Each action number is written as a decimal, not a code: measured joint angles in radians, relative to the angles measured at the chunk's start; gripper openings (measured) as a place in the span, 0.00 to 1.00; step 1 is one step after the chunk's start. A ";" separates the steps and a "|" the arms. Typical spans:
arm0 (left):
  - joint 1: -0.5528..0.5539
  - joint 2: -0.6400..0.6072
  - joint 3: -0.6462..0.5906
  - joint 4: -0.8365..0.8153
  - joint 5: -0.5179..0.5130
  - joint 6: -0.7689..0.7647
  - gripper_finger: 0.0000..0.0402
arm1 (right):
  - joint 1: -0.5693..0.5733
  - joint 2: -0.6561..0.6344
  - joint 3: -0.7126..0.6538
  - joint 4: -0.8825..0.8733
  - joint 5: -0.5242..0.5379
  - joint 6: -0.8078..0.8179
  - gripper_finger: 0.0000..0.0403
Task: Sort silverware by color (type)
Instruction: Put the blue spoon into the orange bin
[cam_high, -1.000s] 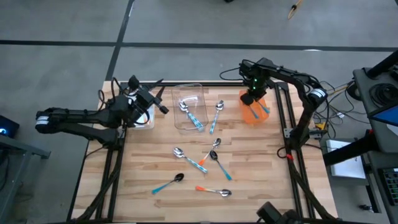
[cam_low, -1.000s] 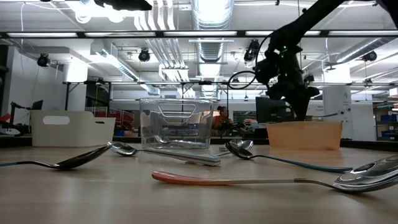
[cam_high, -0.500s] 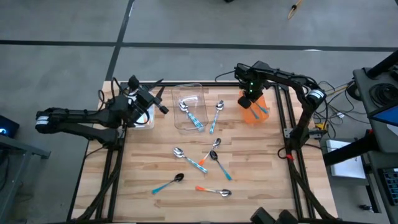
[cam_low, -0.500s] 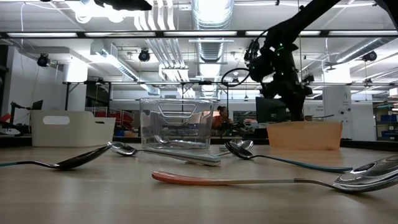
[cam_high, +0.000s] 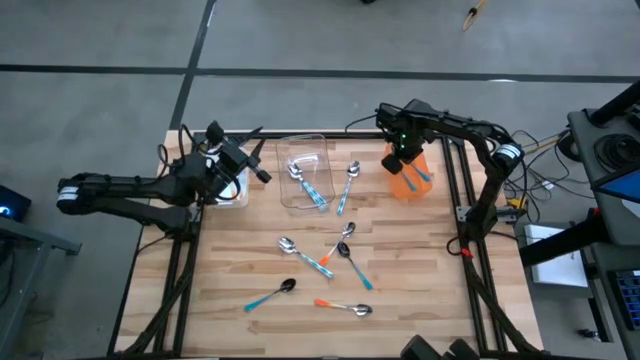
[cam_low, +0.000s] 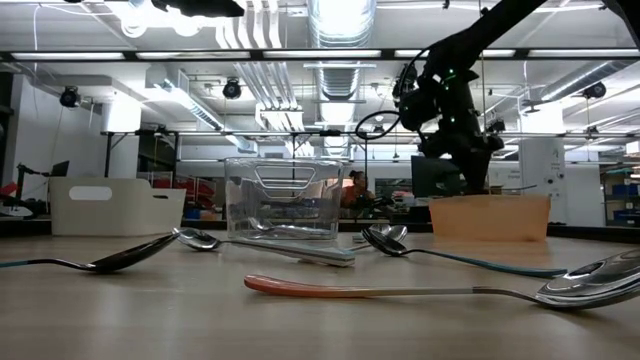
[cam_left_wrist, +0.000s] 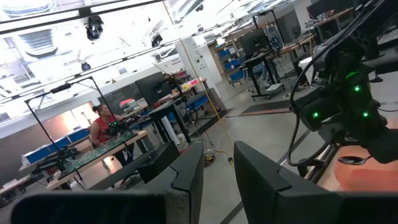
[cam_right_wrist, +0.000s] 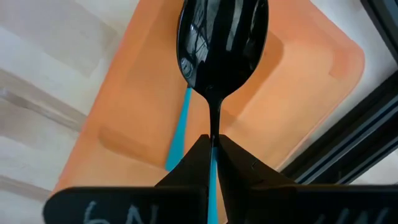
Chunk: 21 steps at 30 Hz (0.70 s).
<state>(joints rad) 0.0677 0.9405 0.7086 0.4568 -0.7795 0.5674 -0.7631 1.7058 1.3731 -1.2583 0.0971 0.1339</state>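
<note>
The right tool (cam_right_wrist: 212, 155) is pinching the thin neck of a dark-bowled spoon (cam_right_wrist: 222, 43), its two fingers pressed together on the stem so the bowl sticks out ahead of them, a grip that probably keeps the spoon from swinging while it is carried. Straight beyond the tool lies the orange bin (cam_right_wrist: 298, 99), and a light blue handle (cam_right_wrist: 177, 134) already rests inside it, which suggests this bin collects one kind and the held spoon is meant to drop there. In the high view the tool hangs over the bin, so the release looks close but not yet made. Farther out from the tool, a silver spoon (cam_high: 349, 180) lies just beside the clear bin (cam_high: 305, 171), which holds one more. Farther still, loose spoons (cam_high: 330, 262) are scattered across the middle of the counter (cam_high: 420, 280), some crossing one another, still to be sorted. Well apart, at the far side, the left tool (cam_left_wrist: 217, 171) waits beside the white bin (cam_high: 232, 190) with its fingers spread and nothing between them.
</note>
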 joint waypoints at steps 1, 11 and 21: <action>0.000 0.000 0.000 0.000 0.000 0.000 0.18 | 0.000 0.000 -0.001 0.000 0.000 0.000 0.02; 0.000 0.000 0.000 0.000 0.000 0.000 0.18 | 0.000 0.000 -0.047 0.030 -0.036 0.002 0.02; 0.000 0.000 0.000 0.000 0.000 0.000 0.18 | 0.000 0.000 -0.060 0.094 -0.036 -0.003 0.02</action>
<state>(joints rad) 0.0677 0.9401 0.7086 0.4564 -0.7795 0.5678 -0.7631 1.7054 1.3136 -1.1641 0.0608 0.1308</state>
